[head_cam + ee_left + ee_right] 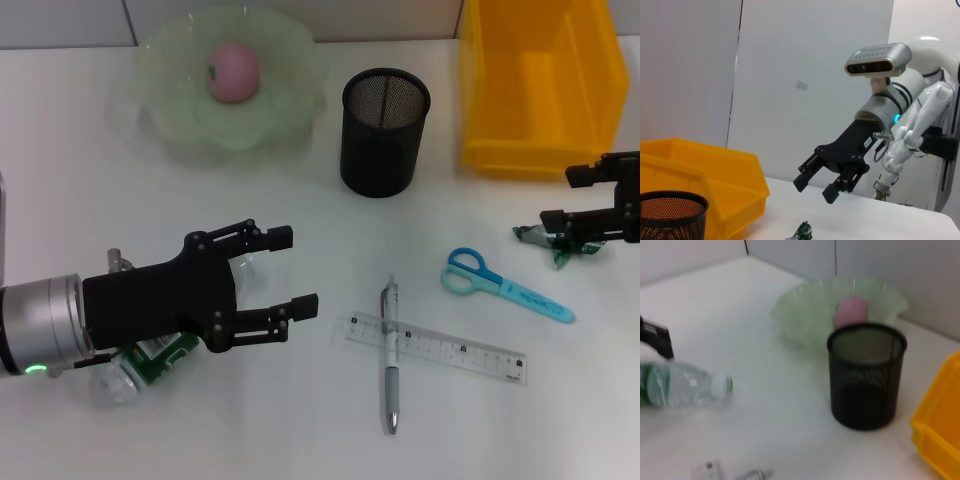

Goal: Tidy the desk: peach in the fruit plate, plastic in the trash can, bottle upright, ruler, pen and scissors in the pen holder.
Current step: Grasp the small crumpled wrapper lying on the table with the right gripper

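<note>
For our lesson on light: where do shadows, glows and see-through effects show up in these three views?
Head view: even light, with only a soft shadow at the holder's base on the table; a green lamp glows on the left arm, whose gripper is open. Left wrist view: a blue lamp glows on the right arm, whose open gripper is above the plastic. Right wrist view: light passes through the holder's mesh.

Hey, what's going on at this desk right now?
A two-armed robot is tidying. The peach already sits in the fruit plate. The left gripper, jaws open, hovers over the bottle lying on its side. The right gripper is at the plastic. Ruler, pen and scissors still lie outside the pen holder.
</note>
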Robot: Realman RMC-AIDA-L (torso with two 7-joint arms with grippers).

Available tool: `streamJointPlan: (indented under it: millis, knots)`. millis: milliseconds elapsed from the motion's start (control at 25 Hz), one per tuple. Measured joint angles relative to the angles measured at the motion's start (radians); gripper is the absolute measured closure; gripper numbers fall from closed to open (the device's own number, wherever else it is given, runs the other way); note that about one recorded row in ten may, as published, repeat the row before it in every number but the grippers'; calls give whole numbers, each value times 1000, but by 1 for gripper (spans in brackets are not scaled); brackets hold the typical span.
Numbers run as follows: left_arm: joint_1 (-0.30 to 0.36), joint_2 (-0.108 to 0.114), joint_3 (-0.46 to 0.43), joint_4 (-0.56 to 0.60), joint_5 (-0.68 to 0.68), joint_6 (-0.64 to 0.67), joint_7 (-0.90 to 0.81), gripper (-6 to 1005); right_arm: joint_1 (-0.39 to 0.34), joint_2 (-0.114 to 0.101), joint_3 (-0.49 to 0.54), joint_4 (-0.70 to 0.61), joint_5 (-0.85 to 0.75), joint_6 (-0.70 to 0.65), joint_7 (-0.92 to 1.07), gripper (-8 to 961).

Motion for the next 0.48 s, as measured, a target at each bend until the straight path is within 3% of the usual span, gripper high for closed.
streamJointPlan:
  millis: [360,480]
  knots:
    - [-1,-1,1,0,0,0,4,183,145,6,-20,-36,-309,-69,95,226]
    - [-1,-2,1,-4,0,0,4,183,162,7,-44,-33,-354,-71,114,226]
